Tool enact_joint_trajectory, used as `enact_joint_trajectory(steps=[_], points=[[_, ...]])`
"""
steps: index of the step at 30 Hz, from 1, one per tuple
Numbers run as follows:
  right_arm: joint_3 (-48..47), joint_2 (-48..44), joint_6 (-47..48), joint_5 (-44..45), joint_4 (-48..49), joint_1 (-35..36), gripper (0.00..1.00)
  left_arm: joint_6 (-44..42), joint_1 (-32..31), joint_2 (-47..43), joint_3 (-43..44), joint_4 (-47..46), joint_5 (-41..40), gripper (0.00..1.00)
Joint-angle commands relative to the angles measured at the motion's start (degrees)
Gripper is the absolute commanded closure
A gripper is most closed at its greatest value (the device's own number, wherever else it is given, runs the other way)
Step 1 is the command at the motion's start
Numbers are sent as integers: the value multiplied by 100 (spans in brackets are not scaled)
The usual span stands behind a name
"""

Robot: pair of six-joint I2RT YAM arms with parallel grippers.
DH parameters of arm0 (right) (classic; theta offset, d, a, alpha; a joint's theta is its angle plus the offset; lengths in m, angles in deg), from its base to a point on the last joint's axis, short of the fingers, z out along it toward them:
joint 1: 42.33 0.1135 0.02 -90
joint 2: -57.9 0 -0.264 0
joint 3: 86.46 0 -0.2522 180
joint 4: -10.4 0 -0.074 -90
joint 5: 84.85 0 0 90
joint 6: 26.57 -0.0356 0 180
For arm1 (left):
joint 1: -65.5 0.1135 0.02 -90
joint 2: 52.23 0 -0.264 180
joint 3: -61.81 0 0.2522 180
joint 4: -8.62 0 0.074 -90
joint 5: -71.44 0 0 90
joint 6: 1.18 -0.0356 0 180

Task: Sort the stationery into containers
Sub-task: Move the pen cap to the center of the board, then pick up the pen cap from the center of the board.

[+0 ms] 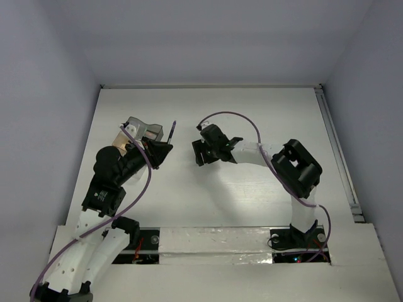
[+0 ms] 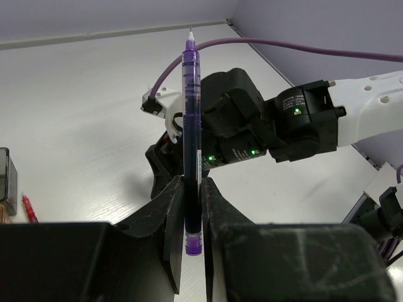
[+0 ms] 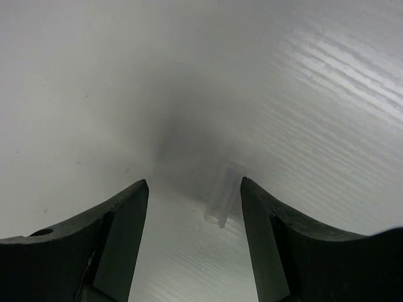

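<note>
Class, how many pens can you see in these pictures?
2: a purple pen in the left hand; a red pen beside the container. Others may be hidden.

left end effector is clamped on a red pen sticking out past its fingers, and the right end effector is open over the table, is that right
One thing is wrong: the left end effector is clamped on a purple pen, not a red one, as the left wrist view shows. The rest holds: the pen sticks out past the fingers, and the right end effector is open over the table.
</note>
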Motion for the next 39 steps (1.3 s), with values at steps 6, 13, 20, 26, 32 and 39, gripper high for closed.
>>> enact_joint_trajectory(steps=[6, 13, 20, 26, 32, 39], points=[[-625, 179, 292, 327, -585, -52, 39, 20, 70, -38, 44, -189, 74, 100], [-888, 372, 433, 618, -1245, -52, 50, 29, 70, -20, 35, -207, 83, 100], [-1214, 829, 433, 609, -1508, -52, 54, 37, 70, -20, 27, -207, 100, 100], [-1294, 961, 406, 837, -1719, -52, 72, 37, 70, -29, 27, -215, 100, 100], [-1258, 978, 354, 934, -1728, -52, 100, 55, 70, -12, 18, -224, 118, 100], [-373, -467, 213, 374, -483, -52, 100, 327, 70, 94, -87, -443, 416, 100]])
